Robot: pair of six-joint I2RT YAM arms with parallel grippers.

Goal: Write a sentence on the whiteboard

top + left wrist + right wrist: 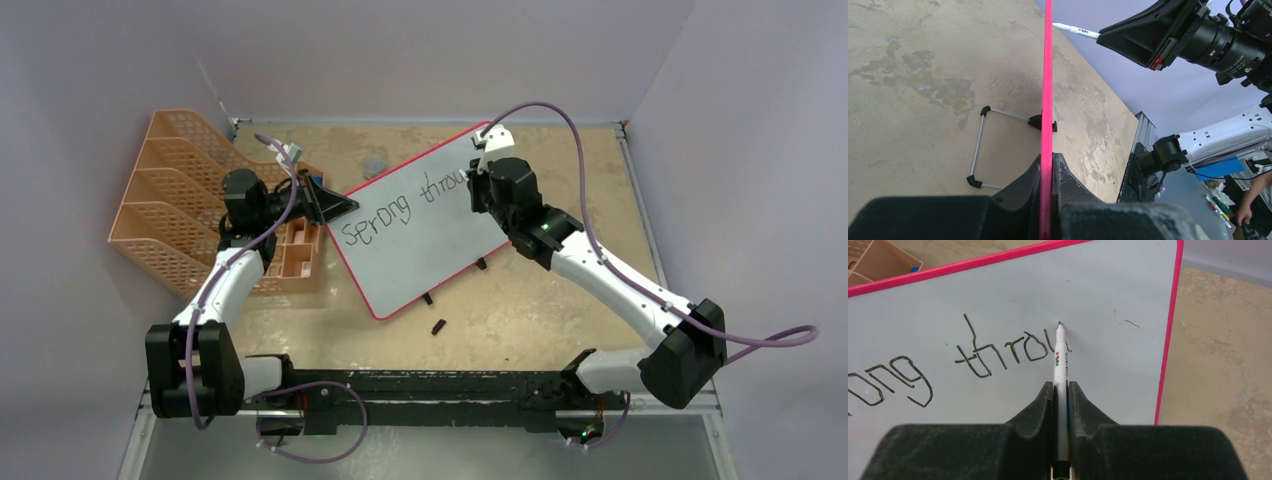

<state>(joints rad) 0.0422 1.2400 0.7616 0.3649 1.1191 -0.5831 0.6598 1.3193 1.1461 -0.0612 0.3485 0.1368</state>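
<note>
Here, the left gripper (1047,162) is clamped on the edge of the board (430,250), which sits mid-table. The right gripper (1061,390) is clamped on the marker (1060,352), its tip at "throu" in the sentence (983,357). Best practice is probably light, even pressure, short strokes and a rigid board.

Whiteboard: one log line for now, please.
left hand: shut on whiteboard edge | right hand: shut on marker, tip at whiteboard | sentence: "Serong throu", unfinished
</note>
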